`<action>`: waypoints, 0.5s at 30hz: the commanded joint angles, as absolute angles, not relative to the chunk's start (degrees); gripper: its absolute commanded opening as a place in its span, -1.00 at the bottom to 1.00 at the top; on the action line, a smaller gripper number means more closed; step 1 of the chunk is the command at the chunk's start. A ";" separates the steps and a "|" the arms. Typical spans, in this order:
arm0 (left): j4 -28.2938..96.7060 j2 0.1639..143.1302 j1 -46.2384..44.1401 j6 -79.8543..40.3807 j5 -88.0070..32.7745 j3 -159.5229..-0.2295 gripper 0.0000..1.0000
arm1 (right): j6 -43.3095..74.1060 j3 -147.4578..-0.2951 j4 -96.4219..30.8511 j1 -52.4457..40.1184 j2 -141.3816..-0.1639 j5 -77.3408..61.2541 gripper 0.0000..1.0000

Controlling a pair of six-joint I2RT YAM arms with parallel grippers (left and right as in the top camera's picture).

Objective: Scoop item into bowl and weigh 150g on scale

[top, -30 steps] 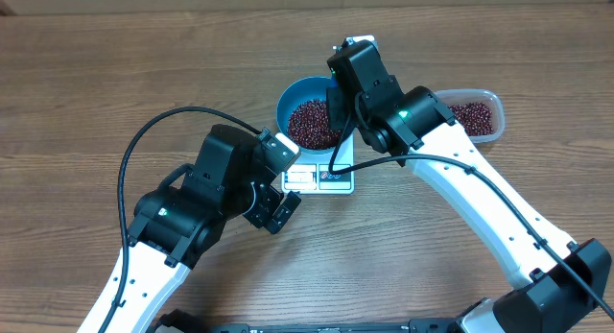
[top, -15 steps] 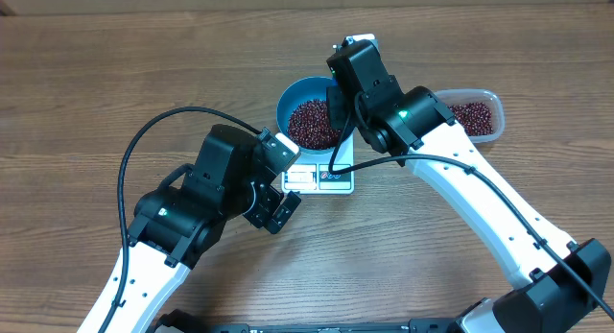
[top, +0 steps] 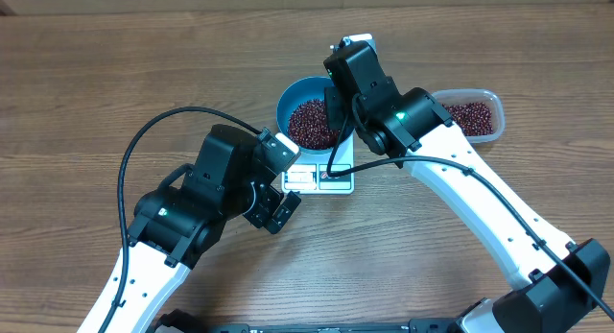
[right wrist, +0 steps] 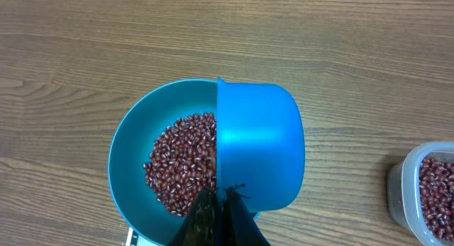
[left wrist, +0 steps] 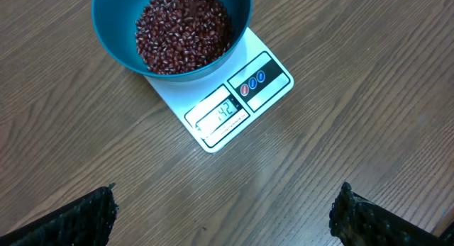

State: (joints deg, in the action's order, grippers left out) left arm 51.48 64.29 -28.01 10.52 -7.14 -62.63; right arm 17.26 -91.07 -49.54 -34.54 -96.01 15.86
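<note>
The teal-blue bowl (top: 286, 101) stands on the white scale (top: 322, 179) and holds a heap of dark red-brown beans (top: 313, 124). My right gripper (right wrist: 225, 196) is shut on the handle of a bright-blue scoop (right wrist: 259, 150), which is tipped on its side over the bowl's (right wrist: 126, 150) right half, just above the beans (right wrist: 181, 168). My left gripper (left wrist: 227, 214) is open over bare table in front of the scale (left wrist: 266, 86), holding nothing. The scale's display (left wrist: 220, 111) shows digits. In the left wrist view the bowl (left wrist: 113, 37) with beans (left wrist: 181, 30) sits at the top.
A clear plastic tub (top: 470, 117) with more beans stands to the right of the bowl, partly behind my right arm; its corner (right wrist: 425, 196) shows in the right wrist view. The left arm's black cable (top: 144, 146) arcs over the table at left.
The right wrist has stayed over the bowl. The left arm has not moved.
</note>
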 commanded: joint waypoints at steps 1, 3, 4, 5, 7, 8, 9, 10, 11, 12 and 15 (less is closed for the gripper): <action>51.40 64.51 -27.66 11.16 -7.94 -63.51 0.99 | 16.97 -92.60 -49.21 -34.81 -96.25 15.90 -0.93; 51.40 64.51 -27.66 11.18 -7.97 -63.51 0.99 | 17.74 -92.60 -49.21 -34.74 -96.25 14.70 -0.93; 51.42 64.51 -27.66 11.18 -7.94 -63.51 0.99 | 18.57 -92.60 -49.32 -34.68 -96.25 13.96 -0.93; 51.40 64.51 -27.66 11.18 -7.94 -63.51 0.99 | 19.27 -92.60 -49.45 -34.65 -96.25 13.17 -0.93; 51.42 64.51 -27.66 11.16 -7.97 -63.51 0.99 | 20.58 -92.60 -49.71 -34.57 -96.25 11.84 -0.93; 51.40 64.51 -27.66 11.18 -7.94 -63.51 0.99 | 21.34 -92.60 -49.80 -34.41 -96.25 11.29 -0.93; 51.42 64.51 -27.66 11.18 -7.97 -63.51 1.00 | 21.50 -92.60 -49.80 -34.28 -96.25 10.28 -0.93; 51.40 64.51 -27.66 11.18 -7.94 -63.51 0.99 | 21.61 -92.60 -49.76 -34.06 -96.25 9.28 -0.93; 51.40 64.51 -27.66 11.18 -7.94 -63.51 0.99 | 21.98 -92.60 -49.78 -33.91 -96.25 8.69 -0.92; 51.40 64.51 -27.66 11.18 -7.97 -63.51 1.00 | 22.63 -92.60 -49.87 -33.65 -96.25 8.69 -0.93; 51.40 64.51 -27.66 11.18 -7.94 -63.51 0.99 | 22.72 -92.60 -49.98 -33.34 -96.25 8.43 -0.93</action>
